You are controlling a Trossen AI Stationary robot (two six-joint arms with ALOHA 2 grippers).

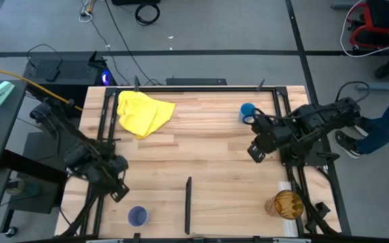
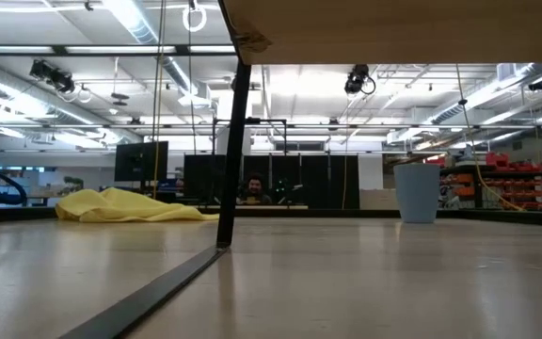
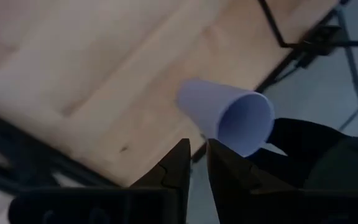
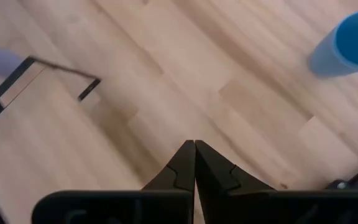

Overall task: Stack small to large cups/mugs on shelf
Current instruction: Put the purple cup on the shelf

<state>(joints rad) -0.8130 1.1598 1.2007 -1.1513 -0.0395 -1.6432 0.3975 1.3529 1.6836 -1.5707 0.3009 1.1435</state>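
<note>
Where the table (image 1: 201, 155) meets the lower edge of the high view, the lavender-purple cup (image 1: 137, 216) stands upright at lower left and the amber tumbler (image 1: 286, 204) stands at lower right, well apart. Between them, a dark upright post (image 1: 188, 204) rises at lower centre.

Left end effector (image 1: 119, 192): at left of frame, just above the lavender-purple cup, over the table's left edge. In the left wrist view its fingers (image 3: 178, 167) stand nearly together with a narrow gap and nothing between them; the lavender-purple cup (image 3: 229, 115) lies just beyond the tips, not touched.

Right end effector (image 1: 255, 152): at centre right, over bare wood. In the right wrist view its fingers (image 4: 184, 163) are pressed together, holding nothing.

Blue cup (image 1: 247, 112): upright at upper right of the high view, near the right end effector but apart from it; at right of centre in the low view (image 2: 417, 192).

Yellow cloth (image 1: 144, 113): crumpled at upper left, well apart from all three cups
</note>
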